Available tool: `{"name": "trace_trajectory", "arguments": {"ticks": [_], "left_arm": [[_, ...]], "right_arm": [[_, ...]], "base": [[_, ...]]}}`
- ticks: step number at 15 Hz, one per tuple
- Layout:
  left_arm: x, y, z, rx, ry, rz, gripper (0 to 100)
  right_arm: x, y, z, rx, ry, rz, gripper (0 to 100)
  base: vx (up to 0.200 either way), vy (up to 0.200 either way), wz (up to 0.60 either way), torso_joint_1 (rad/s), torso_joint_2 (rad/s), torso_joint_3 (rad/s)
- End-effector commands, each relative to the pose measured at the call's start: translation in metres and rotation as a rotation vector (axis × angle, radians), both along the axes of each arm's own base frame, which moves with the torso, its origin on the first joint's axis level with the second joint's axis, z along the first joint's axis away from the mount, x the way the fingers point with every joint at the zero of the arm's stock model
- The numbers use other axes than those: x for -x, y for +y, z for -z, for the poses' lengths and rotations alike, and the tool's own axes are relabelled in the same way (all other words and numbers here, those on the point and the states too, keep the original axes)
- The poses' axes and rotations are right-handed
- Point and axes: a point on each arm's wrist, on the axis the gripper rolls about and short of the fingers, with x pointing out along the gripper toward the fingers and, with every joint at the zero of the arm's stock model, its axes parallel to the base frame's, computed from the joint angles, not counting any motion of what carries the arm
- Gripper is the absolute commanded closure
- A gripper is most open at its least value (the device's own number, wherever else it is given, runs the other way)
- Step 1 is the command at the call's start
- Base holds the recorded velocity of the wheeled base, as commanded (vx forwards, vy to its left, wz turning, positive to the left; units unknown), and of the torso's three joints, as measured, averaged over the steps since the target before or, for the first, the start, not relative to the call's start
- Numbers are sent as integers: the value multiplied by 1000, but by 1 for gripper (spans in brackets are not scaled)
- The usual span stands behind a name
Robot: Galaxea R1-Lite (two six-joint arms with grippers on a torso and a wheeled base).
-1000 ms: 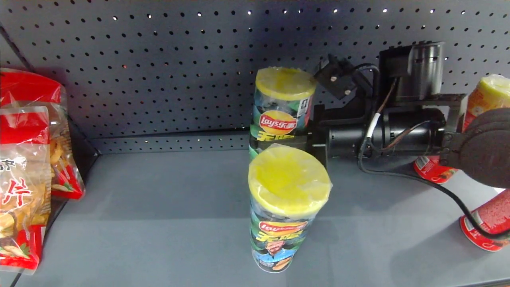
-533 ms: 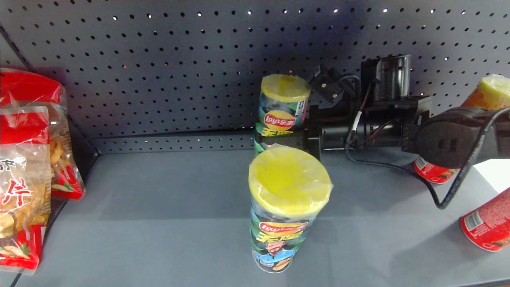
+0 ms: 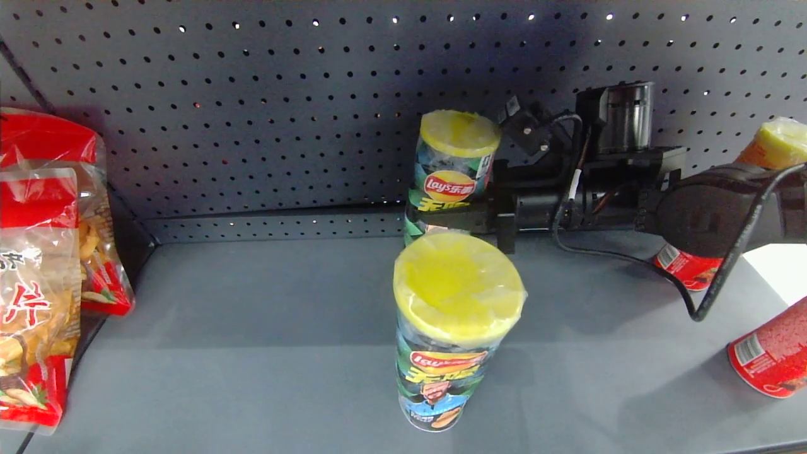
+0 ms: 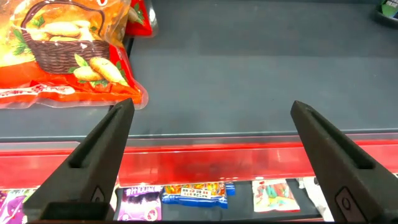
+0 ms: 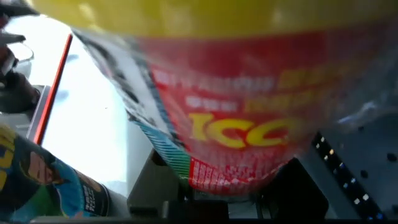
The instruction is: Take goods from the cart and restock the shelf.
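The right gripper [image 3: 451, 221] grips the rear chip can [image 3: 455, 164] at the back of the shelf [image 3: 265, 328], just behind the front can [image 3: 451, 328], its base hidden, possibly resting; the left gripper [image 4: 211, 104] gapes empty.

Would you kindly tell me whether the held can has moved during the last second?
Yes. The rear can in the right end effector went back toward the pegboard, away from the fixed front can.

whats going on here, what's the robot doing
The right gripper is shut on a yellow-lidded chip canister, holding it upright at the back of the shelf, just behind an identical canister standing there. Its base is hidden, so I can't tell if it's down. The left gripper hangs open near the shelf's front edge.
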Motion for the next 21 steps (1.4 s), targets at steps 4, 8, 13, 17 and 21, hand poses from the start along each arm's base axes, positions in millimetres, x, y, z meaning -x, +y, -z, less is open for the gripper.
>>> {"name": "trace_trajectory", "arguments": {"ticks": [4, 8, 13, 17, 21], "left_arm": [[0, 0, 0, 0, 1, -1, 0], [0, 0, 0, 0, 1, -1, 0], [0, 0, 0, 0, 1, -1, 0], [0, 0, 0, 0, 1, -1, 0], [0, 0, 0, 0, 1, -1, 0]], "right_arm": [[5, 8, 7, 13, 10, -34, 100], [7, 17, 11, 22, 19, -50, 100], [5, 21, 14, 30, 28, -49, 100], [3, 22, 14, 31, 25, -45, 100], [4, 22, 13, 31, 25, -46, 0]], "base": [[0, 0, 0, 0, 0, 0], [0, 0, 0, 0, 0, 0], [0, 0, 0, 0, 0, 0], [0, 0, 0, 0, 0, 0], [0, 0, 0, 0, 0, 0]]}}
